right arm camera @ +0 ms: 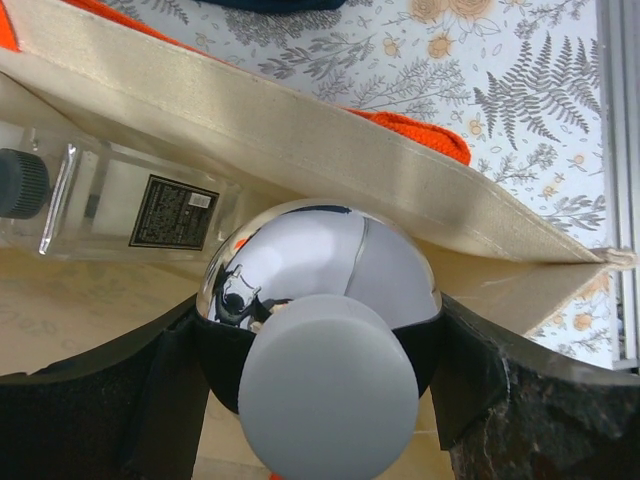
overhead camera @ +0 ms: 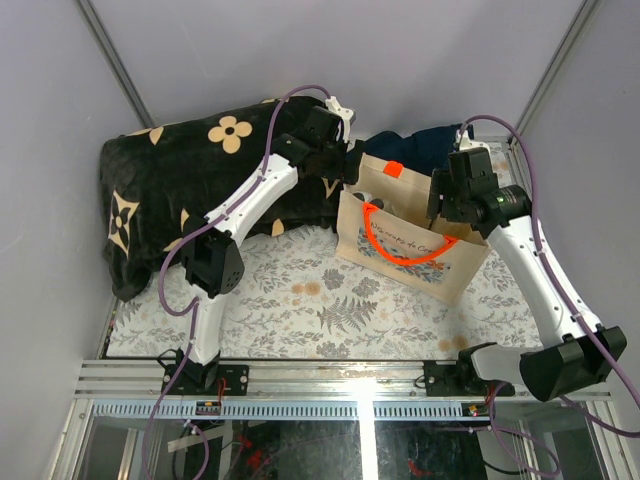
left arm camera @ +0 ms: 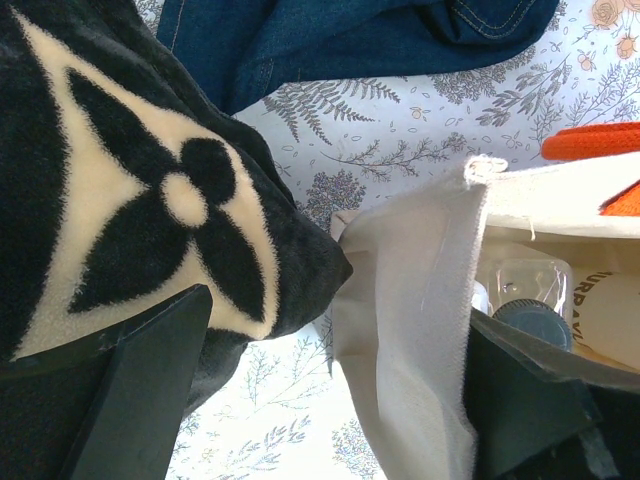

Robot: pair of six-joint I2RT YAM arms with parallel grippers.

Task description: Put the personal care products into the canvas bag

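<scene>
The beige canvas bag (overhead camera: 445, 270) with orange handles (overhead camera: 400, 258) stands open at centre right. My right gripper (overhead camera: 452, 205) hangs over its right end, shut on a round mirror-shiny container (right arm camera: 330, 260) with a pale grey cap (right arm camera: 325, 400), held inside the bag's mouth (right arm camera: 300, 150). A clear bottle with a dark cap (right arm camera: 110, 205) lies inside the bag. My left gripper (overhead camera: 350, 165) is open at the bag's left end (left arm camera: 410, 300), straddling the wall, one finger (left arm camera: 520, 400) inside. A dark-capped clear bottle (left arm camera: 530, 315) and a white bottle (left arm camera: 612, 320) show inside.
The black blanket with cream flowers (overhead camera: 190, 170) is heaped at the back left, touching the bag's left end (left arm camera: 130, 200). A dark navy cloth (overhead camera: 420, 143) lies behind the bag. The floral tablecloth (overhead camera: 300, 300) covers the table. A metal rail (right arm camera: 622, 150) runs along the right edge.
</scene>
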